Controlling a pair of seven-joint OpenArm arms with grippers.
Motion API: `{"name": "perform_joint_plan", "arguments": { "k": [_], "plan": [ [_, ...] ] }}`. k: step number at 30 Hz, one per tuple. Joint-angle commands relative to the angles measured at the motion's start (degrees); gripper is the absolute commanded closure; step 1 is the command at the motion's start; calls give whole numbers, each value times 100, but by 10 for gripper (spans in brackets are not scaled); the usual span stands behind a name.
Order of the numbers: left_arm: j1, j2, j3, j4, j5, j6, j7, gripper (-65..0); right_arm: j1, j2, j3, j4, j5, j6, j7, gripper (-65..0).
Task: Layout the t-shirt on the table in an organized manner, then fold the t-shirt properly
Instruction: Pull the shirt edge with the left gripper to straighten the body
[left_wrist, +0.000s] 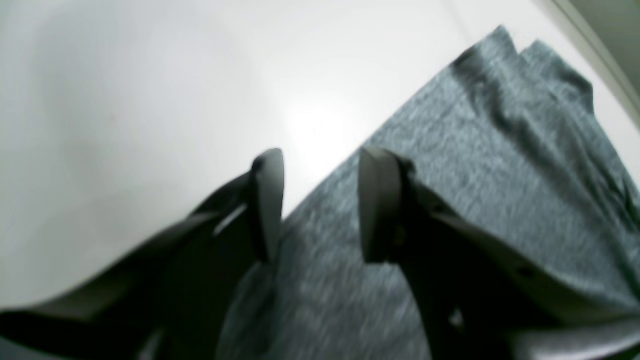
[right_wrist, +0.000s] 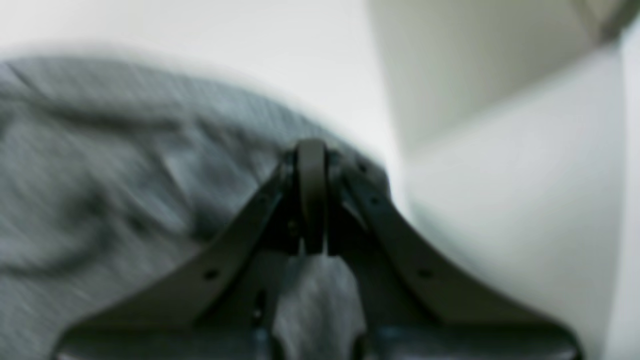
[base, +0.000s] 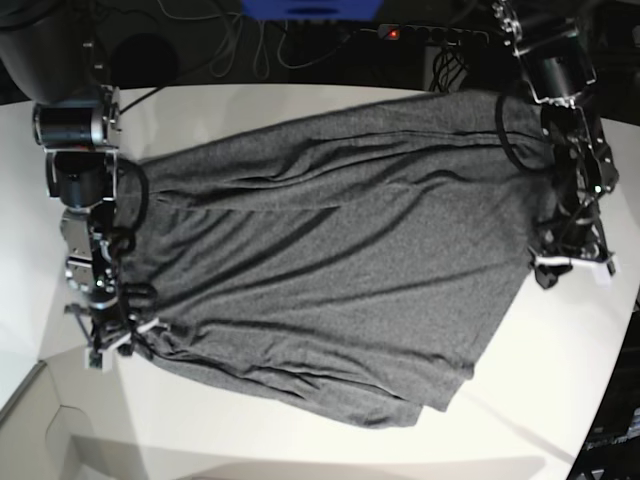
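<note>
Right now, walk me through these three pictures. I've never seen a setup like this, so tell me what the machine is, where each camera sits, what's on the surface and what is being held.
This is a robot with two arms, each ending in a two-fingered clamp. The base view looks down on a white table with a dark grey t-shirt spread across it, still wrinkled. The other two pictures come from small cameras on the robot's wrists, looking along the fingers.

In the left wrist view, the left end effector stands open over the shirt's edge, with nothing between its fingers. In the base view this arm is on the right.

In the right wrist view, the right end effector is shut, with grey cloth bunched right around it; it seems to be pinching the shirt's edge, though the blur makes that uncertain.
</note>
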Motion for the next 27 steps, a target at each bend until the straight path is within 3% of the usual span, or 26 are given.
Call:
{"name": "perform_joint_plan", "arguments": {
  "k": [1, 4, 8, 14, 18, 22, 27],
  "plan": [
    [-326, -24, 130, 134, -86, -100, -168, -243, 63, 76, 28, 332, 27, 52, 44, -4],
    [-669, 47, 526, 90, -77, -100, -168, -243, -368, 208, 37, 1238, 27, 52, -246, -4],
    [-1425, 55, 1651, -455, -16, -100, -221, -243, -1106, 234, 345, 2600, 9, 52, -756, -5],
    [-2867, 55, 2882, -2582, -16, -64, -283, -243, -2231, 146, 776, 4385, 27, 52, -1600, -4],
    [-3729, 55, 3339, -4569, -16, -100, -1100, -243, -2759, 76, 776, 4877, 1, 52, -1723, -5],
    [-3834, 47, 3735, -5281, -16, -100, -1944, -243, -3023, 76, 776, 4886, 1, 52, -1723, -4],
    [-3438, 3, 3884, -5281, -16, -100, -2155, -243, -3137, 76, 776, 4886, 1, 52, -1723, -5]
  ]
}}
